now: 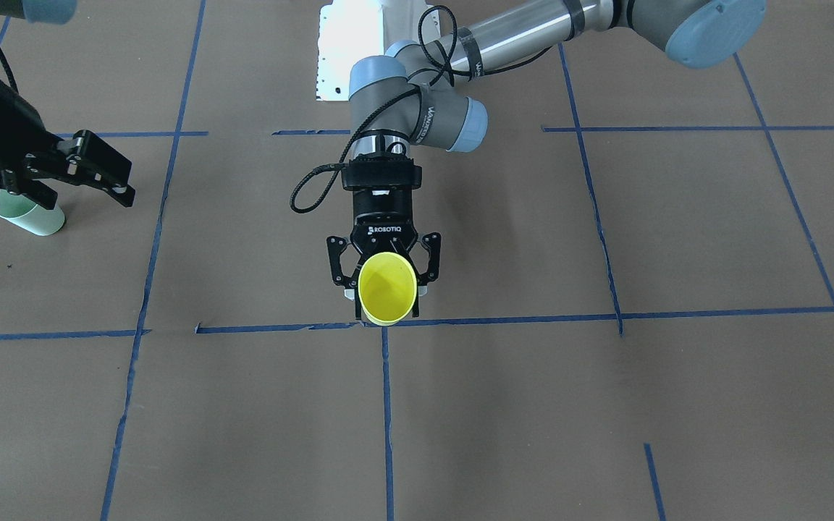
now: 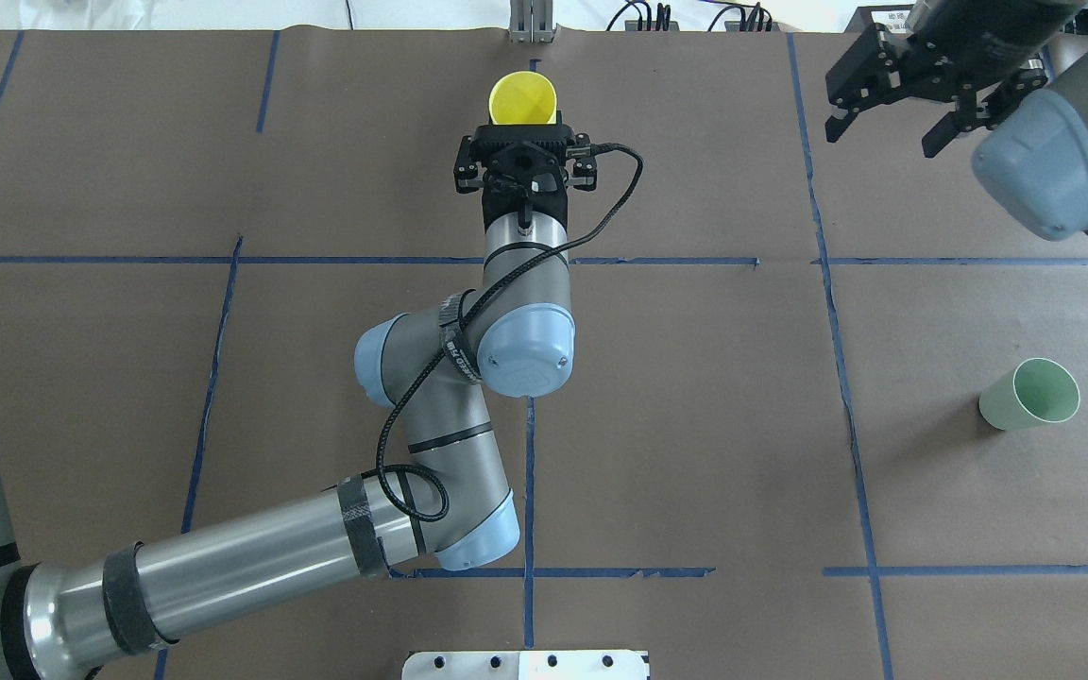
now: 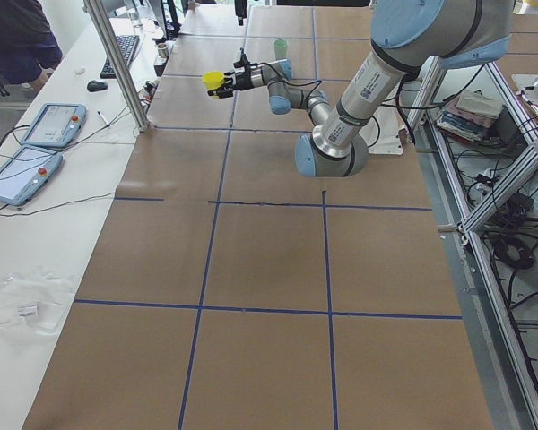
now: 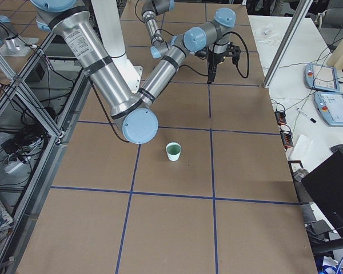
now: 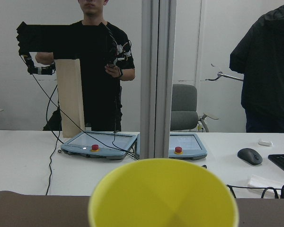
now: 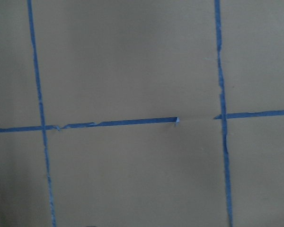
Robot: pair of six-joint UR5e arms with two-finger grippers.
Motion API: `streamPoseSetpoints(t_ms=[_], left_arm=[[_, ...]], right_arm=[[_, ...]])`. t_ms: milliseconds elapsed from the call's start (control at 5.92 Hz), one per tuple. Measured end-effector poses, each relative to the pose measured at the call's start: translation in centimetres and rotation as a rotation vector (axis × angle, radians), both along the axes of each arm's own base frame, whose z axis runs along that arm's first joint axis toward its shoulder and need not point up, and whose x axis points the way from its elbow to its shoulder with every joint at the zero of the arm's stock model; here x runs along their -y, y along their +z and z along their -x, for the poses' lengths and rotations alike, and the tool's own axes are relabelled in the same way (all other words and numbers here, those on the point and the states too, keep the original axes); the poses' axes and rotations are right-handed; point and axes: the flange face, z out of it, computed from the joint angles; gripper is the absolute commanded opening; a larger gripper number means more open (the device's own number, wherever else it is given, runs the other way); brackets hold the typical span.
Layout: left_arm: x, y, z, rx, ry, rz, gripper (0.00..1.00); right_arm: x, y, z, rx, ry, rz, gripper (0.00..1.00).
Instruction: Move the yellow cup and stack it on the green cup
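My left gripper [image 1: 386,284] is shut on the yellow cup [image 1: 386,288] and holds it upright above the table's middle, mouth turned up. The cup also shows in the overhead view [image 2: 524,99] ahead of the left gripper [image 2: 523,127], and its rim fills the bottom of the left wrist view [image 5: 163,198]. The green cup [image 2: 1030,395] stands upright on the table at my right, partly hidden in the front view [image 1: 33,217]. My right gripper [image 2: 882,137] is open and empty, raised above the table, farther from my base than the green cup.
Blue tape lines [image 6: 132,122] divide the brown table cover. A metal post [image 5: 154,80] stands at the far edge, with teach pendants [image 5: 97,145] and two people beyond it. My white base plate [image 1: 348,51] sits at the near edge.
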Motion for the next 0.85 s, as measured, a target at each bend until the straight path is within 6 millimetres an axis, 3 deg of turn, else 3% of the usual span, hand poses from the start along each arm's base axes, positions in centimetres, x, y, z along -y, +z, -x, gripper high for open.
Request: streamPoseSetpoints(t_ms=[507,676,845], left_arm=[[-1.2,0.2,-1.3,0.001,0.014,0.001,0.47],[-1.3,0.1,-1.4,0.000,0.016,0.001,0.47],[-1.3,0.1,-1.4,-0.002,0.019,0.001,0.47]], right_arm=[[8.9,-12.1,11.0,-0.031,-0.034,0.091,0.99],[11.5,-15.3,14.1,-0.057,-0.058,0.121,0.99],[12.2,-16.7,17.0,-0.079,-0.095,0.131,0.97]])
